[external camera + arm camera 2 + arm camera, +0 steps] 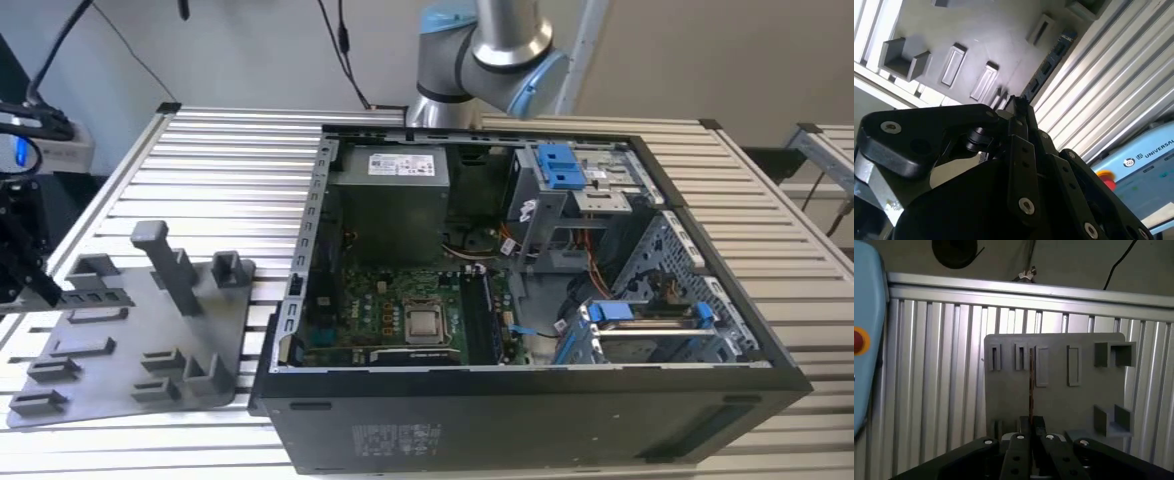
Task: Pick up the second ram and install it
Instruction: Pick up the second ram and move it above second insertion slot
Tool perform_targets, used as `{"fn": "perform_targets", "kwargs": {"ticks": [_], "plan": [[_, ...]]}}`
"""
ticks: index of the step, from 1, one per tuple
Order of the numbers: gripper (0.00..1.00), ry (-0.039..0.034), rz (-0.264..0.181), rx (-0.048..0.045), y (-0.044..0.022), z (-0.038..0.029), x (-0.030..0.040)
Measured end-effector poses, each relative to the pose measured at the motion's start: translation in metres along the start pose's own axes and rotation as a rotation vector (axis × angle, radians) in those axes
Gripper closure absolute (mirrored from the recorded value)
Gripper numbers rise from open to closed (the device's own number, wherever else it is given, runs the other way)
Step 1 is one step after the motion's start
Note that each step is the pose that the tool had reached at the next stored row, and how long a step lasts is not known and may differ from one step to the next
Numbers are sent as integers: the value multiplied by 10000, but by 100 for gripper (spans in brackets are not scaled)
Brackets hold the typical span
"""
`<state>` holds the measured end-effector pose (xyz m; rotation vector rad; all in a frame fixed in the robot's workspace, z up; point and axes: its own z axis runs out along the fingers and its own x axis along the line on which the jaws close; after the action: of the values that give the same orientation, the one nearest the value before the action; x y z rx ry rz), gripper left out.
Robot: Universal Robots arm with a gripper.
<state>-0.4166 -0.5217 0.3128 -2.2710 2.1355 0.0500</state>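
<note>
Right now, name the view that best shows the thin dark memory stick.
The second wrist view: the thin dark memory stick shows its chip-studded face, gripped in the claw. The first wrist view shows it edge-on; in the exterior view it is small, at the far left.

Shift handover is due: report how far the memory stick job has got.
Done: the grip. In hand: the gripper is shut on the memory stick, above the grey tray. Left: the stick is not yet at the open computer case, so installing remains.
</note>
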Motion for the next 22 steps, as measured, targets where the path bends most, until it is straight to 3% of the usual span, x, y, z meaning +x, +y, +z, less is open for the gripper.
{"fn": "perform_targets", "kwargs": {"ticks": [12, 22], "plan": [[86, -1, 0, 0, 1, -356, -14], [86, -2, 0, -1, 2, -593, -23]]}}
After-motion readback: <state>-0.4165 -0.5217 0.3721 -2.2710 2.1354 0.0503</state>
